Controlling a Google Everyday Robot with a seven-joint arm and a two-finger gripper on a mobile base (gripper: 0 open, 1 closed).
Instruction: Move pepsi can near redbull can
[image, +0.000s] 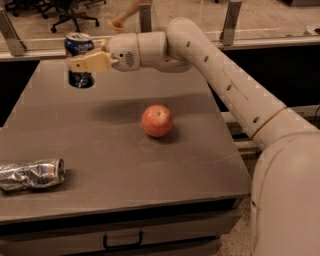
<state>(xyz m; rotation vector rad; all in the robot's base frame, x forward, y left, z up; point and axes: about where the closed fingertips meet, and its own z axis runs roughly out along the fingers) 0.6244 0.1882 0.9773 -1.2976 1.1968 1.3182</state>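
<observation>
At the far left of the table (200, 165), near its back edge, the gripper (80, 64) is seen pinching the pepsi can (78, 46), with one tan finger (92, 62) laid across the can's front. The can is held upright between the fingers, silver top up. Its base is clear of the surface.

One gripper, two cans and one apple are counted. The white arm (225, 80) is stretched in from the right, across the back of the table.

The apple (157, 120) is found near the middle of the table, to the right of the gripper and nearer the front, well apart from it. The redbull can (31, 174) is laid on its side at the front left, its round end turned right and its crumpled body cut off by the left border of the view. It is well apart from the pepsi can, almost straight toward the front from it.

Bare tabletop is left between the held can and the redbull can, and more is seen right of the apple up to the right edge. A drawer handle (122, 241) is seen below the front edge.
</observation>
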